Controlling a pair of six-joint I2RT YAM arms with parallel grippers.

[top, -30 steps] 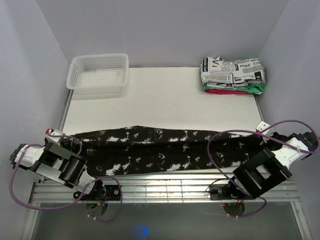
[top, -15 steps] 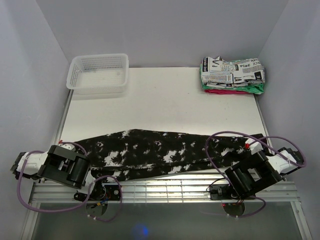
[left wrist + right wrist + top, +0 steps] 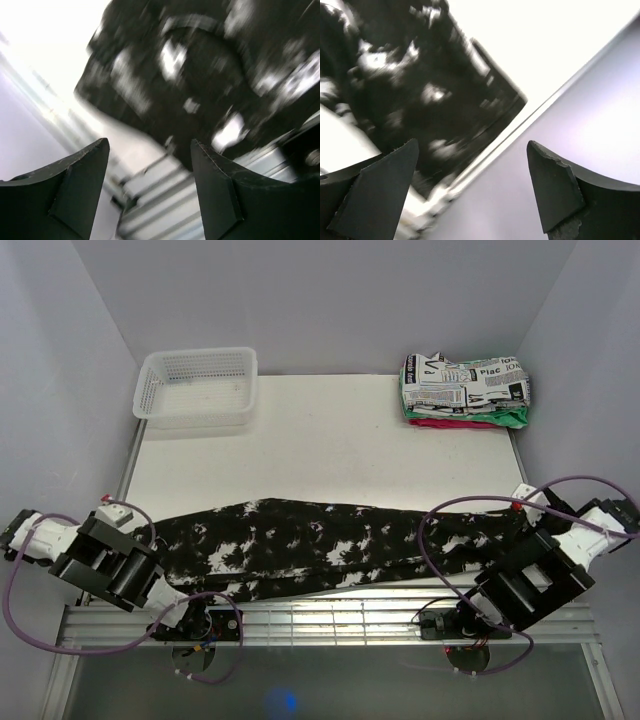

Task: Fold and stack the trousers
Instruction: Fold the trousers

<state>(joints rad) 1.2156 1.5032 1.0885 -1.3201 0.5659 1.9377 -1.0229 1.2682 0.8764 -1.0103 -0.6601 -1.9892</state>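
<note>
Black, white-splotched trousers [image 3: 320, 545] lie stretched along the near edge of the worktop [image 3: 330, 440], seemingly soft, light and limp, best pinched at both ends, where both arms' jaws stand wide and empty.

We note a white table [image 3: 340, 440] boxed in by pale lilac walls [image 3: 330, 300] at the back and on both sides. Far left corner: a white plastic mesh basket [image 3: 196, 390], upright, its long side along the back wall. Far right corner: a stack of folded cloths. On top lies a white newspaper-print garment [image 3: 465, 378]; under it a green cloth [image 3: 512, 418] shows at the right, and a red cloth [image 3: 440, 423] at the lower left. Basket and stack sit well apart. A ribbed metal rail [image 3: 330, 615] runs along the near edge.
</note>
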